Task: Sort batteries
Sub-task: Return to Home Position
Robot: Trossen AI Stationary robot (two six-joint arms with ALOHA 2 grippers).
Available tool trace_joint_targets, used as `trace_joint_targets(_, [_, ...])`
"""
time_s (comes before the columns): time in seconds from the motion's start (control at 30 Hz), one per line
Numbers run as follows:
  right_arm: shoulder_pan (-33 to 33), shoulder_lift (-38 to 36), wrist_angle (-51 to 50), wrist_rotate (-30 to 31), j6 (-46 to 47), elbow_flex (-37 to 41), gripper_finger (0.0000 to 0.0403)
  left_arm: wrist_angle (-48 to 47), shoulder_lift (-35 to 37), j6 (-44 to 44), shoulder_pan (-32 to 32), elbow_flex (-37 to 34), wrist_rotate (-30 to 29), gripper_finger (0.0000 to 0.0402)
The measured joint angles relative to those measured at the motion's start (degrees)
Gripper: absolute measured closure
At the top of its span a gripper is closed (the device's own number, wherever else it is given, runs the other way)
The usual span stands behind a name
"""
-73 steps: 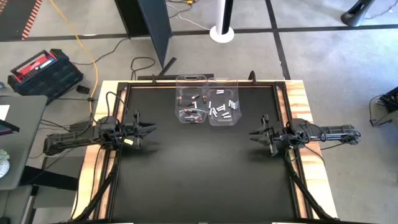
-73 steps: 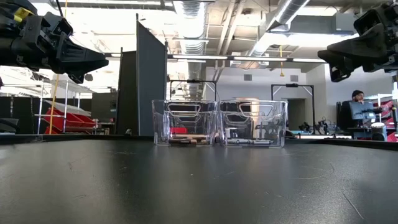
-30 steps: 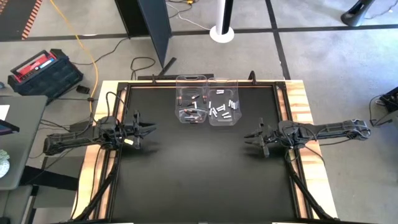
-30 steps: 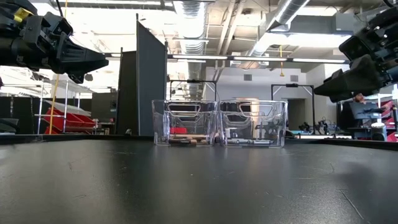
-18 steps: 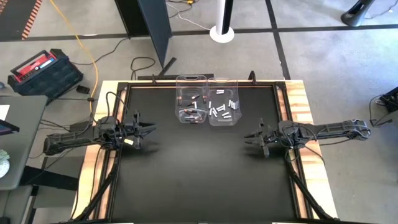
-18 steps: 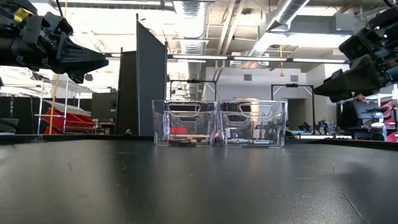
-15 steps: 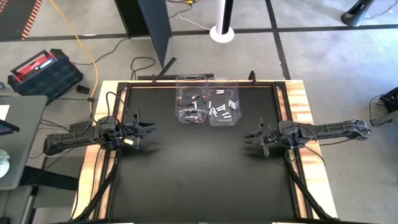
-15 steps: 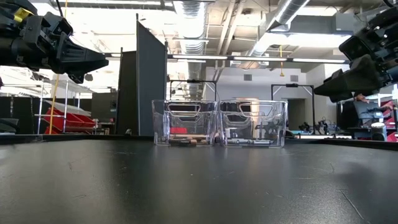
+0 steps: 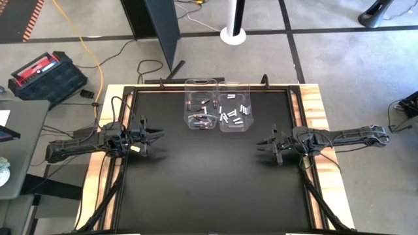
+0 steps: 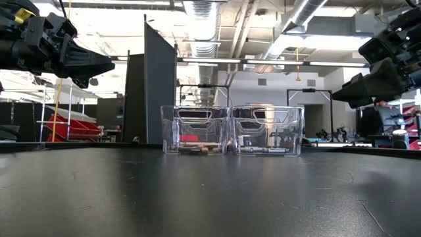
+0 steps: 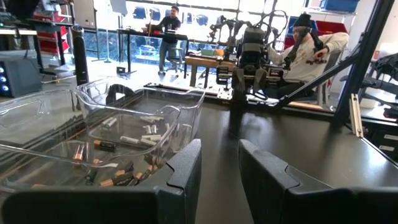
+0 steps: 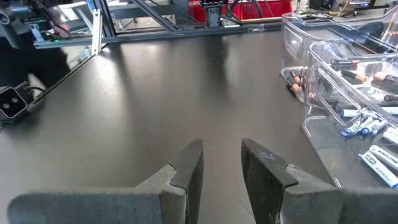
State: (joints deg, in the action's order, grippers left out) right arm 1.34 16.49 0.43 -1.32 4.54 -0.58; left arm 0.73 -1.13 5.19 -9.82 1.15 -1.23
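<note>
Hovering left gripper: centre-left in the high view, arm level, jaws slightly parted, empty.
Right gripper: centre-right, nose tilted down, jaws slightly parted, empty.
Batteries: upper centre, white ones in right bin, dark ones in left bin.
Table: black top; workshop floor around.

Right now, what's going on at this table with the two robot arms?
Nothing is being handled at this moment. The left claw and right claw hang open and empty above opposite sides of the black table, away from the bins. The dark batteries lie in the left clear bin, the white batteries in the right clear bin beside it. Every battery I can see is in a bin, so the sorting looks finished.
</note>
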Motion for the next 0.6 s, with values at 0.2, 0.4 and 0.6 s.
trace_joint_targets(0.2, [-0.01, 0.00, 0.00, 0.00, 0.00, 0.00, 0.0276, 0.02, 0.00, 0.00, 0.00, 0.02, 0.00, 0.0302])
trace_joint_targets(0.4, [0.00, 0.00, 0.00, 0.00, 0.00, 0.00, 0.0276, 0.00, 0.00, -0.01, -0.01, 0.02, 0.00, 0.0302])
trace_joint_targets(0.6, [0.00, -0.02, 0.00, 0.00, 0.00, 0.00, 0.0276, 0.00, 0.00, -0.01, 0.00, 0.02, -0.01, 0.0302])
